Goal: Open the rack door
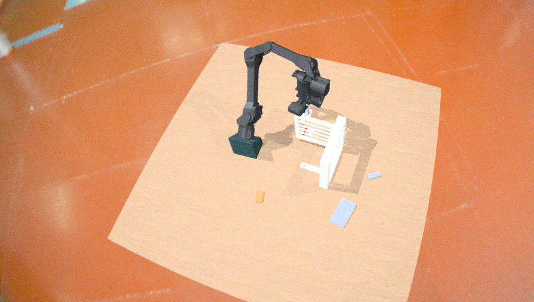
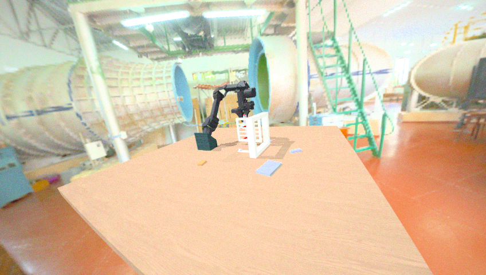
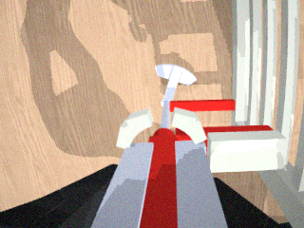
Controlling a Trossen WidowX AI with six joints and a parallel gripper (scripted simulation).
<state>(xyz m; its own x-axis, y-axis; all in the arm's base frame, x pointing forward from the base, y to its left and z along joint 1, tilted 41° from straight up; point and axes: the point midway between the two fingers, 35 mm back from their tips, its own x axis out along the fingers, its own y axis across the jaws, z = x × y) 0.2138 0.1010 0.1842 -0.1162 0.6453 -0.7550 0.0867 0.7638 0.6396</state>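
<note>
While parted and released, jaws (image 1: 308, 106) (image 2: 244, 113) straddling red upright handle (image 1: 308, 111) (image 2: 244, 116) (image 3: 163, 163); handle at free end of door (image 1: 314, 119) (image 2: 238, 129) (image 3: 241, 62); door swung out from white frame (image 1: 331, 151) (image 2: 251, 137) on worktop (image 1: 225, 231) (image 2: 238, 211) (image 3: 95, 21).

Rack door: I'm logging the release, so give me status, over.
Gripper parted, handle between its fingers, contact unclear. Slatted door swung out from frame. Orange block well aside.

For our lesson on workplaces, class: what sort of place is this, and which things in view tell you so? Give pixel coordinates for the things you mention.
Probably a large industrial or test hall: huge round tunnel-like vessels (image 2: 37, 85), a green metal staircase (image 2: 341, 67) and long ceiling lights (image 2: 155, 18) show in the exterior view.
</note>
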